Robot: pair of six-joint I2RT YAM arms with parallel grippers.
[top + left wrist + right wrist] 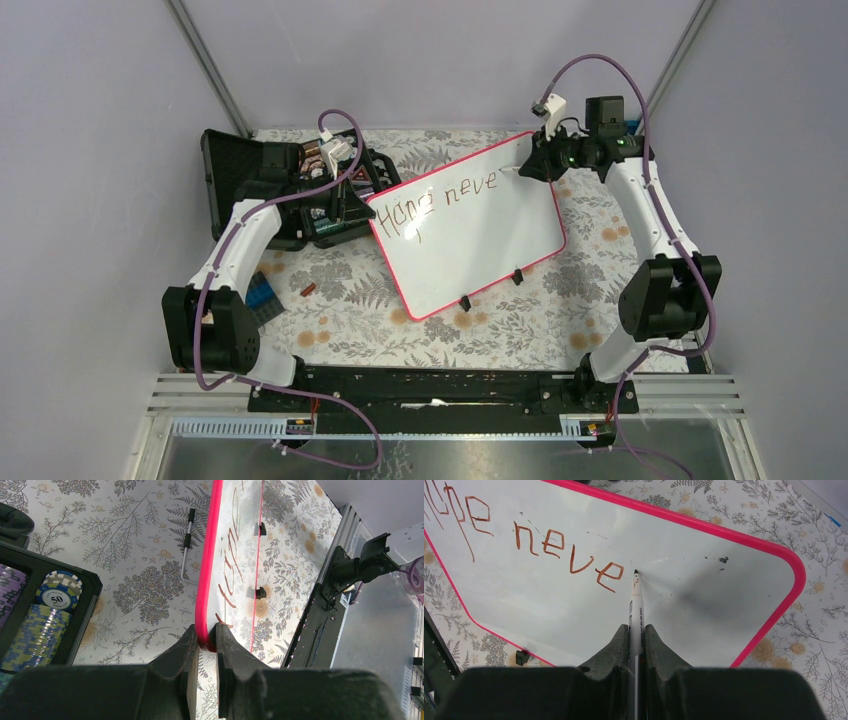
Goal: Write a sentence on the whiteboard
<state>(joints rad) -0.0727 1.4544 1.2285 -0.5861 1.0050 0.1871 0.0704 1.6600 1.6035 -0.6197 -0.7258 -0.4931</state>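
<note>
Right wrist, R tool (636,630) clamping marker (636,597)

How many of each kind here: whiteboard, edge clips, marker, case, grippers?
White rectangular whiteboard with pink-red rim: 1
Small black clips on its near edge: 2
White-barrelled marker: 1
Black plastic case, open: 1
Two-finger grippers, left gripper and right gripper: 2
Total: 7

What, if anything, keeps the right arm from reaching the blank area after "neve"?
Probably nothing, so yes: the right gripper holds the marker, its tip at the end of the sentence, and the whiteboard beyond is bare.
</note>
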